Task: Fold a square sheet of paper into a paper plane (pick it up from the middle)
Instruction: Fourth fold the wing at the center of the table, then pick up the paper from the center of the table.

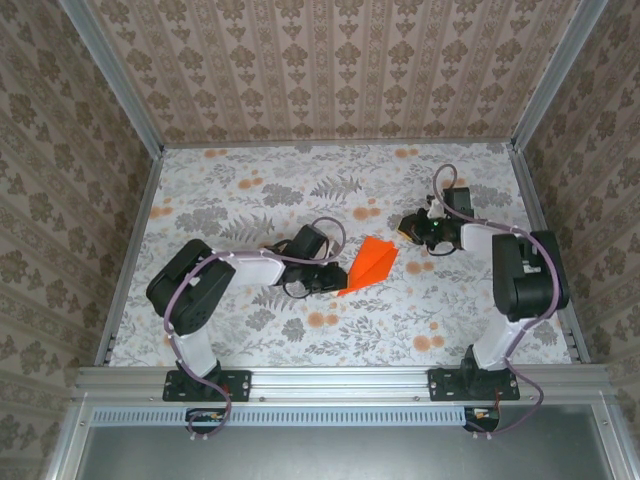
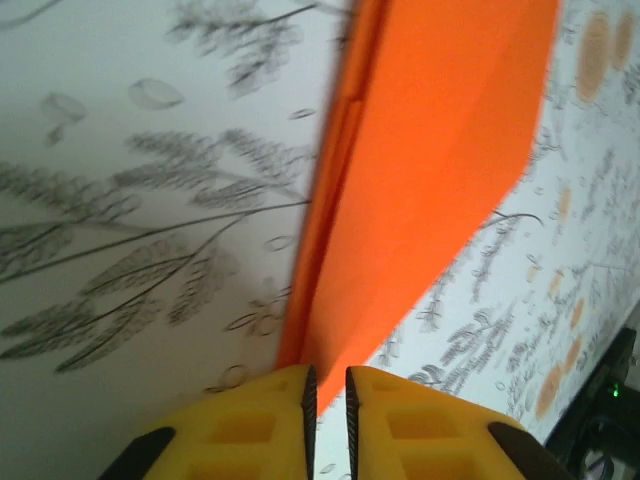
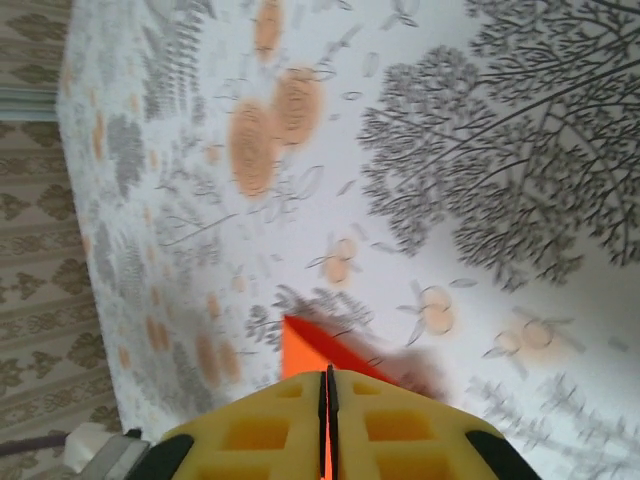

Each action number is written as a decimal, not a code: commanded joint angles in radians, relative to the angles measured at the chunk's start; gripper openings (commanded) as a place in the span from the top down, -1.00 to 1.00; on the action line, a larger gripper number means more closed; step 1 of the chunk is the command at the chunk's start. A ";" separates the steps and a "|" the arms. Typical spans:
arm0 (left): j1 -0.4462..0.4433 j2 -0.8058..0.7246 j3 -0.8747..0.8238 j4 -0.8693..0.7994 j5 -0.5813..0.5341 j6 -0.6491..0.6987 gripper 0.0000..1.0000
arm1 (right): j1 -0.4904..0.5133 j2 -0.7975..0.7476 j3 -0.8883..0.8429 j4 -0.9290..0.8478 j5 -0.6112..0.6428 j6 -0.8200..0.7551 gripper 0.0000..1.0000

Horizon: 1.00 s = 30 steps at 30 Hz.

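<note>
Orange, creased and lying near the middle of the desk (image 1: 250,190) between the two arms: treat the paper plane (image 1: 368,265) as near weightless, limp across its wings, stiffer along the centre fold, easily dented and likely to skid. Better to pinch lightly on that layered fold near its middle, never on a loose wing edge. See the left jaws parted a crack at the pointed end, orange paper and white cloth showing between them; cannot tell whether the right jaws, almost together by the far corner with orange in their hairline gap, grip anything.
</note>
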 commanded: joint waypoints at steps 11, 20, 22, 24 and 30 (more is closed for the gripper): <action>0.126 -0.181 0.103 -0.175 -0.117 0.124 -0.30 | 0.127 -0.184 -0.205 0.018 0.061 0.168 0.00; 0.184 -0.245 0.069 -0.234 -0.223 0.161 -0.81 | 0.239 -0.086 -0.174 0.100 0.086 0.232 0.04; 0.195 -0.258 0.052 -0.226 -0.226 0.159 -0.97 | 0.253 -0.065 -0.167 0.118 0.084 0.242 0.07; 0.207 -0.273 0.036 -0.220 -0.226 0.155 -1.00 | 0.263 -0.048 -0.160 0.123 0.086 0.247 0.08; 0.235 -0.295 0.008 -0.211 -0.222 0.142 -1.00 | 0.283 -0.006 -0.148 0.172 0.073 0.271 0.17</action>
